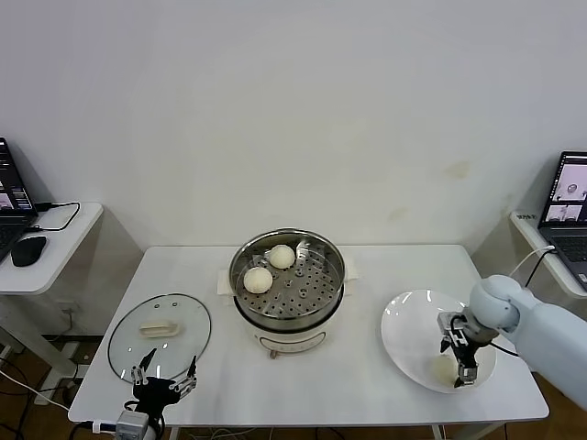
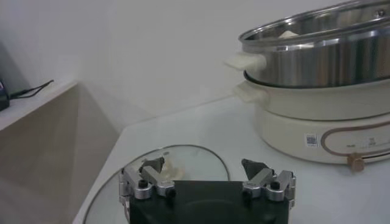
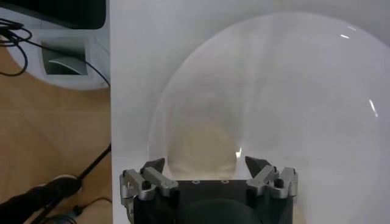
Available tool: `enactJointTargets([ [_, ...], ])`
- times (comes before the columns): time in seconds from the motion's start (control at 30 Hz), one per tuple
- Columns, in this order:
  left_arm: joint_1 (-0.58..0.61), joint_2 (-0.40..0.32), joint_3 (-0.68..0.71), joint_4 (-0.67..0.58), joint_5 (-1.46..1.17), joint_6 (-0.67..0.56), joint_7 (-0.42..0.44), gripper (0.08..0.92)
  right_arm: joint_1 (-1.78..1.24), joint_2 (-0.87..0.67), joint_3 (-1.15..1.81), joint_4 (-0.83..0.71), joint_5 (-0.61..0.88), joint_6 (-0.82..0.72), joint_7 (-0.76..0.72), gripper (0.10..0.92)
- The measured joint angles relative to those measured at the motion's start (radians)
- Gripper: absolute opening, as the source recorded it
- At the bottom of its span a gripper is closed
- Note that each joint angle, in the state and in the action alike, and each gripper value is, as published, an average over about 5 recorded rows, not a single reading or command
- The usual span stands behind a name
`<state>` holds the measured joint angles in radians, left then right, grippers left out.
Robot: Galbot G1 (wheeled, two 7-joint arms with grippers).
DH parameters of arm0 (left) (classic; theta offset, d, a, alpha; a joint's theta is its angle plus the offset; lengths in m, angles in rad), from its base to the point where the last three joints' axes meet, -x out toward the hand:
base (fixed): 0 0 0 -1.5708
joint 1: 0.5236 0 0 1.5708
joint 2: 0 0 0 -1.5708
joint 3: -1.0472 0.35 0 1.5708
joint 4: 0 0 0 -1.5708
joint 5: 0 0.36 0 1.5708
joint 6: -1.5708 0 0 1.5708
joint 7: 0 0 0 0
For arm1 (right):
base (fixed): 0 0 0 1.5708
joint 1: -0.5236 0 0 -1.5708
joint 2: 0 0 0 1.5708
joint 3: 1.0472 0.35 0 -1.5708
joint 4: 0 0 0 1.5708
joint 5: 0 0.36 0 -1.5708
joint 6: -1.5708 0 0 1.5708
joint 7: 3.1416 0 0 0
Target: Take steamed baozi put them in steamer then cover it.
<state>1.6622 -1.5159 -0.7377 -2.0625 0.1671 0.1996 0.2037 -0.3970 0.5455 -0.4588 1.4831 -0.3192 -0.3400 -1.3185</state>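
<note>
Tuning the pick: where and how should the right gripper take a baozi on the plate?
Grip the baozi across its widest middle, coming straight down from above. It is a low smooth dome lying flat near the plate edge closest to the robot, another baozi beside it. The right gripper already hangs over it, one fingertip on each side, so probably just descend and close gently.

Four steamed baozi show: two [image 1: 282, 256] [image 1: 258, 280] lie on the perforated tray of the one steamer [image 1: 323, 310], and two lie on the single white plate [image 1: 408, 330]. One glass lid [image 1: 179, 316] lies on the one white table [image 1: 367, 385]. Two laptops [image 1: 9, 197] [image 1: 570, 203] stand on side desks, and one dark mouse [image 1: 28, 249] lies beside the left one.
</note>
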Motion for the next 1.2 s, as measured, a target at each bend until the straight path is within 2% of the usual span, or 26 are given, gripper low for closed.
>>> enactJointTargets([
  [0.17,-0.001,-0.001,0.001,0.000,0.000,0.000,0.000,0.823,0.000,0.001,0.000,-0.001,0.001,-0.001,0.000,0.670],
  [0.27,-0.002,-0.001,0.002,0.000,0.000,0.000,0.000,0.823,0.002,0.003,0.001,-0.003,0.003,-0.004,0.001,0.629],
  [0.6,-0.012,-0.003,0.004,0.004,-0.004,-0.003,-0.006,0.823,0.044,-0.003,0.010,-0.007,0.034,-0.016,-0.006,0.611],
  [0.87,-0.030,-0.004,0.001,0.011,-0.011,-0.013,-0.019,0.823,0.217,0.011,-0.057,-0.024,0.114,-0.034,-0.020,0.611],
  [1.07,-0.033,-0.007,-0.004,0.009,-0.006,-0.027,-0.032,0.823,0.412,0.084,-0.133,-0.076,0.203,-0.028,-0.032,0.611],
  [1.2,-0.033,-0.007,-0.011,0.002,-0.003,-0.032,-0.035,0.823,0.543,0.172,-0.190,-0.153,0.278,0.030,-0.035,0.611],
])
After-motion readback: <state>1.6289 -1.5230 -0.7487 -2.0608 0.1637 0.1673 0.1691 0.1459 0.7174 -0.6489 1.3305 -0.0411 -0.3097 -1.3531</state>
